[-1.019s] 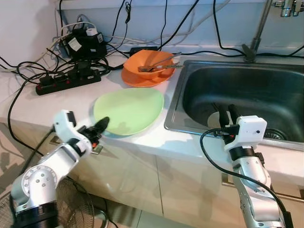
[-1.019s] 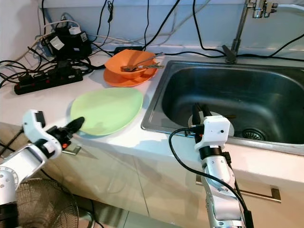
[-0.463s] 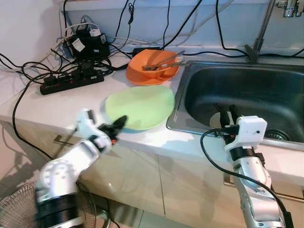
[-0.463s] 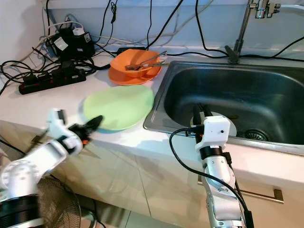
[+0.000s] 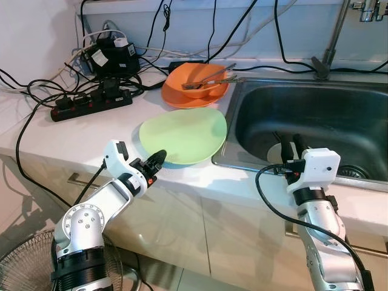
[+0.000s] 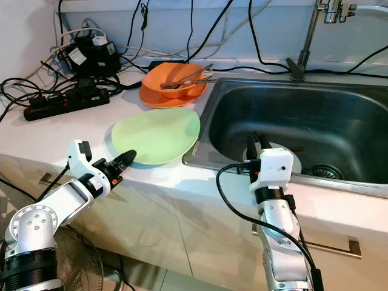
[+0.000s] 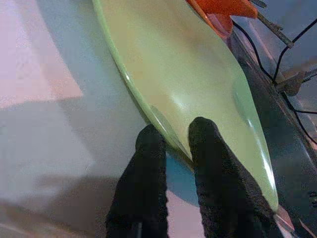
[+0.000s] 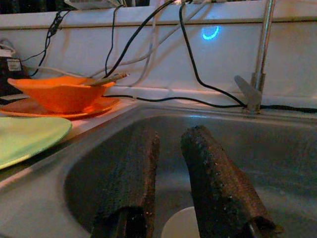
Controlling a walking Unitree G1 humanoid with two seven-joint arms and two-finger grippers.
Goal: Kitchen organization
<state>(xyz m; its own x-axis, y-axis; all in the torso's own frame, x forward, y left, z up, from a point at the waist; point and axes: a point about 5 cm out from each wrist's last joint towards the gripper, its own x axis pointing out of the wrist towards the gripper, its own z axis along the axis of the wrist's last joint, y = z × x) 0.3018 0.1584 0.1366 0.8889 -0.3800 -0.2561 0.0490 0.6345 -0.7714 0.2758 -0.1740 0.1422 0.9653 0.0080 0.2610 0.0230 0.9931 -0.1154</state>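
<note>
Left gripper [image 7: 171, 136] pinching the near rim of one green plate [image 5: 183, 134] on the counter [image 5: 73, 136].
Fingers narrowly parted, one over and one under the rim; plate lies beside the sink's [image 5: 357, 103] left edge. Behind it: one orange bowl [image 5: 197, 80] on one orange plate [image 5: 182, 100], utensils inside. Right gripper [image 8: 171, 188], slightly open, empty, over the sink's front rim.
</note>
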